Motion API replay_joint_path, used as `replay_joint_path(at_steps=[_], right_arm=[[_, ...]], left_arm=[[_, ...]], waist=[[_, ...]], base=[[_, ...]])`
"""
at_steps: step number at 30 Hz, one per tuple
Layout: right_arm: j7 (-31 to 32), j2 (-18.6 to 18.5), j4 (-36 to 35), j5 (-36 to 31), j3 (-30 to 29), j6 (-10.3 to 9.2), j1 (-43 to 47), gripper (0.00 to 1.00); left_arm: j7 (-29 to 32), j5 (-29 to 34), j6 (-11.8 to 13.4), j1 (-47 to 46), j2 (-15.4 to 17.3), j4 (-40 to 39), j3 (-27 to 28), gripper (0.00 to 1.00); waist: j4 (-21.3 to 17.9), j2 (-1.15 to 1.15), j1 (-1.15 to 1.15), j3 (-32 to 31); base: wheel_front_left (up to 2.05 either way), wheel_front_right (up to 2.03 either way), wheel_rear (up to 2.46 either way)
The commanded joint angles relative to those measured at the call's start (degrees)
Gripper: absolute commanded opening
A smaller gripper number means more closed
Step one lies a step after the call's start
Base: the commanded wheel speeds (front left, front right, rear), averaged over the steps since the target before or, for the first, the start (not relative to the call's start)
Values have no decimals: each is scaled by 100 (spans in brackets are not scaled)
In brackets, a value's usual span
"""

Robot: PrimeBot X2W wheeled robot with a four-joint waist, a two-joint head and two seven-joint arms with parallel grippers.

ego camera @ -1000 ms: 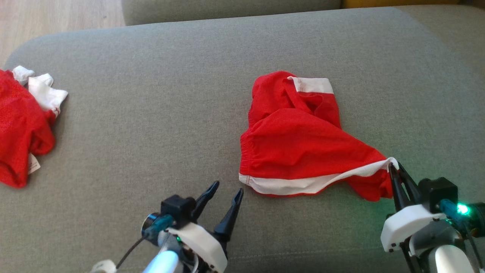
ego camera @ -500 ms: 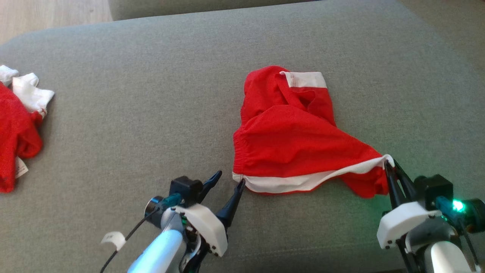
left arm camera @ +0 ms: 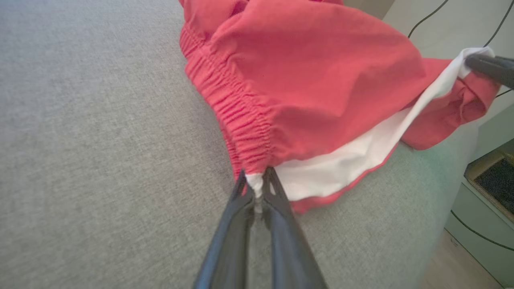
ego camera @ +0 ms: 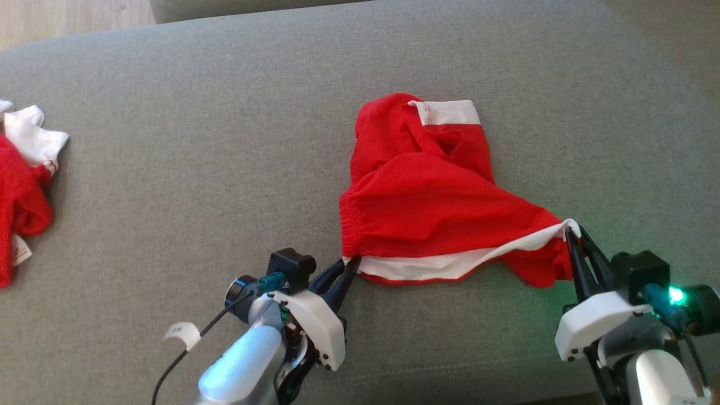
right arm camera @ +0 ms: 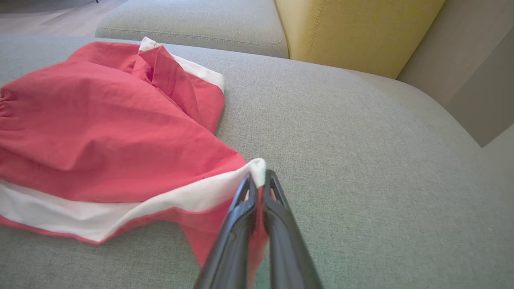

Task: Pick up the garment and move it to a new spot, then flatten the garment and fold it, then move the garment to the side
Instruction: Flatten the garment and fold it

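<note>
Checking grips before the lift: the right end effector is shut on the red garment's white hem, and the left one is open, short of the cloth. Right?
Not quite. The left end effector is shut on a corner of the white hem of the red garment, as the left wrist view shows. The right end effector is shut on the hem, as you said.
</note>
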Motion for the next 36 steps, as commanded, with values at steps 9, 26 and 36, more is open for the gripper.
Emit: replay_joint_path(at_steps=[9,26,36], right_arm=[[-394,-70,-311,-150,205,-3,-355,0],[-1251,-1252,-681,-268,785,-3,-2126,0],[-674,-1593,-1560,80,701,-3,-2533,0]], left_arm=[[-77,-201,-35,-296,171,-569,285,0],[521,-338,476,-1037,1019,-2952,1259,0],[1606,-556,1039,-1023,1448,-4791,1605,0]], waist=[[369,0,0,-132],[1137,0,0,-1212],[1276,0,0,-1382]], base=[[0,0,0],[0,0,0],[0,0,0]])
